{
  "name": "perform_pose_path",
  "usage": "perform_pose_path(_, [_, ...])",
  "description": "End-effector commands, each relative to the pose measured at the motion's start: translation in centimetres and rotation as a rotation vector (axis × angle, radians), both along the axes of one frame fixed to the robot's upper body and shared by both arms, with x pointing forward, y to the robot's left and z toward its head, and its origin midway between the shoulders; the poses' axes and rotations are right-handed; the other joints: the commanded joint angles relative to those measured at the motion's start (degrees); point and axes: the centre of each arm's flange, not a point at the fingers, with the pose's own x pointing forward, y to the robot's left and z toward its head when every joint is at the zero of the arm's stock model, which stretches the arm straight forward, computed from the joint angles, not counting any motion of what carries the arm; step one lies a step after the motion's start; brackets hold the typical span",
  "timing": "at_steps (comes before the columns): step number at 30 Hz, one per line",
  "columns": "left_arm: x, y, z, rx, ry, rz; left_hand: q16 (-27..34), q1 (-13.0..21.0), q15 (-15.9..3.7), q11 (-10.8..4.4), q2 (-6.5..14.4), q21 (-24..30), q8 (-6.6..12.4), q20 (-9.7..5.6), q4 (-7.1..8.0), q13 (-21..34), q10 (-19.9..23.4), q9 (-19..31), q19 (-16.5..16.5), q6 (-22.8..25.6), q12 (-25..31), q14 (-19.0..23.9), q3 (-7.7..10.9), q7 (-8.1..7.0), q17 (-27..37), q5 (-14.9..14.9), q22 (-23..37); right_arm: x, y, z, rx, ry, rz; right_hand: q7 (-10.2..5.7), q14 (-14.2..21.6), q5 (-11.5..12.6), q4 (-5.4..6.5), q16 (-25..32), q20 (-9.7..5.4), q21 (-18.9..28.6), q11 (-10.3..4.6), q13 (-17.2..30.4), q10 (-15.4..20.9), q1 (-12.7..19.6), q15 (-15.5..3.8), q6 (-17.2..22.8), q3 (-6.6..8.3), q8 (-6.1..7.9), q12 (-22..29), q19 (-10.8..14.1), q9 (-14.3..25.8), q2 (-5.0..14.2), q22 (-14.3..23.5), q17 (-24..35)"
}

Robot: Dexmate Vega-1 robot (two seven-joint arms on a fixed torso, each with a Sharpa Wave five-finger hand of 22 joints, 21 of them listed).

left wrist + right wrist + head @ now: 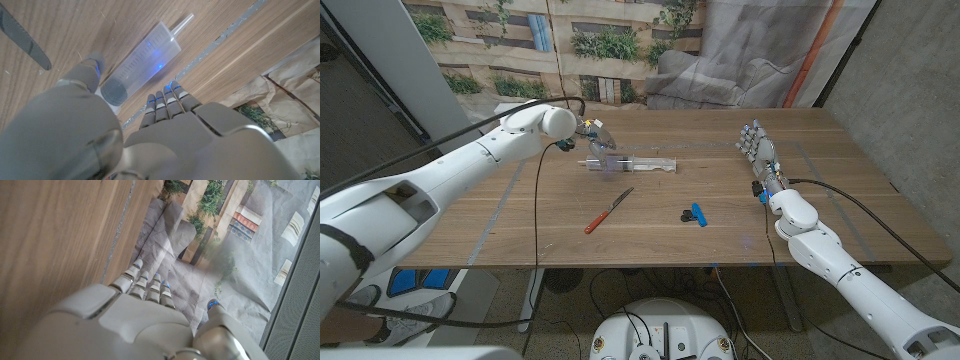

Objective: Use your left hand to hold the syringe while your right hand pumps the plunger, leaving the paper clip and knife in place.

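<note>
Toward the far middle of the wooden table [520, 235], the syringe [638, 163] is laid on its side, its clear barrel pointing along the table's length so that either end can be reached from one side. The left hand [597, 140] is poised at the syringe's left end; in the left wrist view the thumb [91, 70] and the other fingers [165, 100] are spread to either side of the barrel's dark end [114, 92], apparently to bracket it for a hold, though a closed grip is not shown and contact cannot be confirmed. The right hand [760, 155] is held well apart near the table's right edge, fingers extended and holding nothing, presumably kept waiting until the barrel is steadied. The plunger end cannot be made out clearly. Nearer the front, the red-handled knife [608, 211] and the blue paper clip [695, 214] are left lying apart from both hands, out of the working line, which suits their being undisturbed.
</note>
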Motion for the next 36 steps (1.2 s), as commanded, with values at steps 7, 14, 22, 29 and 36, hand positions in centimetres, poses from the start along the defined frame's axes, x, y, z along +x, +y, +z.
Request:
perform_pose_path(7, [2.4, -1.8, -1.8, 0.058, -0.016, -0.031, 0.51, 3.45, -1.62, -1.77, -0.05, 0.65, 0.7, -2.26, 0.13, 0.27, 5.5, 0.23, 6.61, 4.18, 1.12, 4.86, -2.27, -0.61, 0.14, -0.07, 0.06, 0.2, -0.2, -0.2, 0.007, 0.004, -0.005, 0.06, 0.23, 0.06, -0.09, 0.16, 0.77, 0.44, -0.17, 0.26, 0.43, -0.17, 0.06, 0.58, 0.53, 0.25, 0.51, 0.16, 0.12, 0.26, 0.16, -0.05])
perform_pose_path(14, [2.6, -2.2, -2.4, 0.07, -0.041, -0.04, 0.54, 6.5, -4.74, -5.74, -0.07, 0.64, 1.49, -2.56, 0.28, 0.39, 12.0, 0.33, 12.03, 10.51, 1.69, 10.36, -5.03, -2.77, 0.12, -0.02, 0.16, 0.1, -0.6, -0.2, 0.018, -0.002, -0.013, 0.01, 0.24, 0.02, -0.11, 0.17, 0.94, 0.44, -0.2, 0.26, 0.37, -0.19, 0.05, 0.67, 0.56, 0.27, 0.49, 0.12, 0.13, 0.24, 0.17, -0.08])
perform_pose_path(22, [2.5, -2.3, -2.6, 0.042, -0.08, -0.049, 1.01, 8.65, -8.39, -8.69, 0.0, 0.66, 1.29, -1.95, 0.44, 0.36, 17.46, 0.38, 16.19, 14.62, 1.9, 16.1, -7.75, -4.97, 0.17, 0.11, 0.2, 0.2, -0.9, -0.2, 0.019, 0.001, -0.015, -0.02, 0.31, -0.02, -0.12, 0.21, 0.99, 0.47, -0.26, 0.27, 0.35, -0.24, 0.18, 0.72, 0.58, 0.26, 0.48, 0.14, 0.14, 0.22, 0.17, -0.09])
perform_pose_path(29, [2.6, -2.5, -3.0, 0.04, -0.081, -0.054, 1.44, 10.54, -8.87, -8.93, 0.67, 1.17, 0.44, -1.8, 0.61, 0.22, 21.47, 0.43, 21.1, 17.08, 1.73, 22.44, -10.07, -4.17, 0.2, 0.39, 0.24, 0.3, -1.0, -0.4, 0.024, 0.001, -0.013, -0.05, 0.4, -0.03, -0.15, 0.24, 1.13, 0.5, -0.25, 0.27, 0.41, -0.21, 0.22, 0.77, 0.63, 0.26, 0.5, 0.17, 0.15, 0.25, 0.17, -0.11])
perform_pose_path(36, [2.8, -2.7, -3.7, 0.022, -0.05, -0.056, 1.24, 13.51, -8.92, -8.63, 1.9, 2.56, -0.23, -0.41, 0.6, 0.33, 24.32, 0.38, 28.97, 20.49, 1.25, 26.42, -11.76, -3.8, 0.26, 0.56, 0.3, 0.0, -1.2, -0.7, 0.028, 0.002, -0.021, -0.03, 0.51, -0.05, -0.16, 0.28, 1.2, 0.5, -0.33, 0.28, 0.41, -0.22, 0.18, 0.9, 0.67, 0.3, 0.5, 0.14, 0.15, 0.26, 0.18, -0.13])
